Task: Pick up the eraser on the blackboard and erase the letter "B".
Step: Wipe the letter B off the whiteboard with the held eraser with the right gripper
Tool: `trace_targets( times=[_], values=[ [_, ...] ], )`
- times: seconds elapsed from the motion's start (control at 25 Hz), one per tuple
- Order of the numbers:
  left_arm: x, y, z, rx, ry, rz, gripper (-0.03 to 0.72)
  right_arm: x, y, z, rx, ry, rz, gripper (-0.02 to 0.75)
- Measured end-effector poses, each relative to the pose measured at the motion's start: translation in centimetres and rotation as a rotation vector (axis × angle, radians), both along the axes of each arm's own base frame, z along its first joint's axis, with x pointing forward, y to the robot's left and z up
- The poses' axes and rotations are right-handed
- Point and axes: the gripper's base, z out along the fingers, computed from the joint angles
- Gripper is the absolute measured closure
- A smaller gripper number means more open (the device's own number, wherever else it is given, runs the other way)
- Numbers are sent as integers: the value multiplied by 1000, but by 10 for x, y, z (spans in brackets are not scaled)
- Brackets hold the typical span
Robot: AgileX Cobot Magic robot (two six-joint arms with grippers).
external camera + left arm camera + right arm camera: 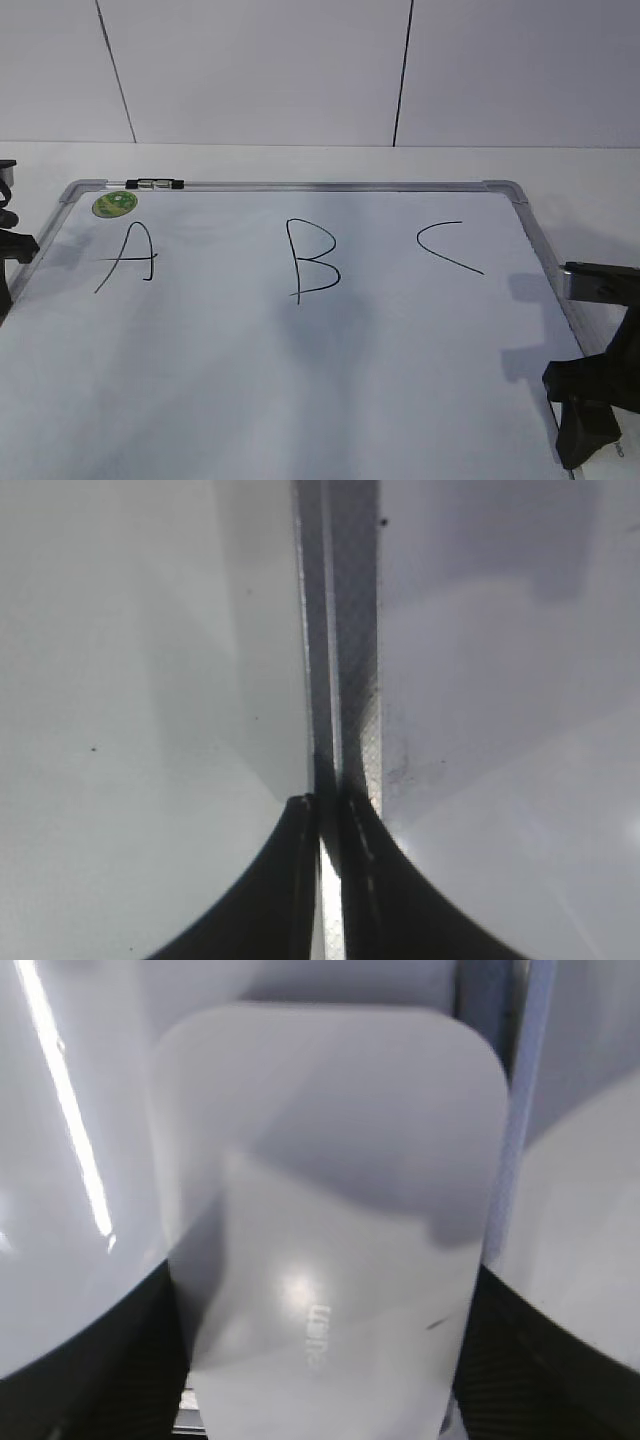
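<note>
The blackboard (300, 400) lies flat, a white board in a silver-grey frame. The letter "B" (312, 260) is drawn in black at its middle, whole and unsmeared. The white eraser (330, 1160), with small grey lettering on top, sits between the jaws of my right gripper (320, 1300), which press on both of its sides. It lies on the board next to the frame strip (515, 1140). In the exterior view my right gripper (588, 440) is at the board's right edge near the front, and the eraser is partly hidden there. My left gripper (328, 810) is shut over the board's left frame (350, 630).
An "A" (128, 255) is left of the B and a "C" (448, 247) is right of it. A round green sticker (114, 204) and a small black-and-silver clip (155, 184) sit at the far left corner. A white wall stands behind the table.
</note>
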Motion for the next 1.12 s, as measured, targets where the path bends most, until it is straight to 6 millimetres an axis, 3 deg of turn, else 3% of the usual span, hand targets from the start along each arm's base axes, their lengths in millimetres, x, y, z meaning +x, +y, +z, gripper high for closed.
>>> trace_targets(
  times=[0.52,0.84,1.12],
  values=[
    [0,0,0,0,0,0,669,7,2,11,0,9,14,190],
    [0,0,0,0,0,0,669,21,3,36,-15,10,41,190],
    [0,0,0,0,1,0,669,48,11,74,15,-130,51,190]
  ],
)
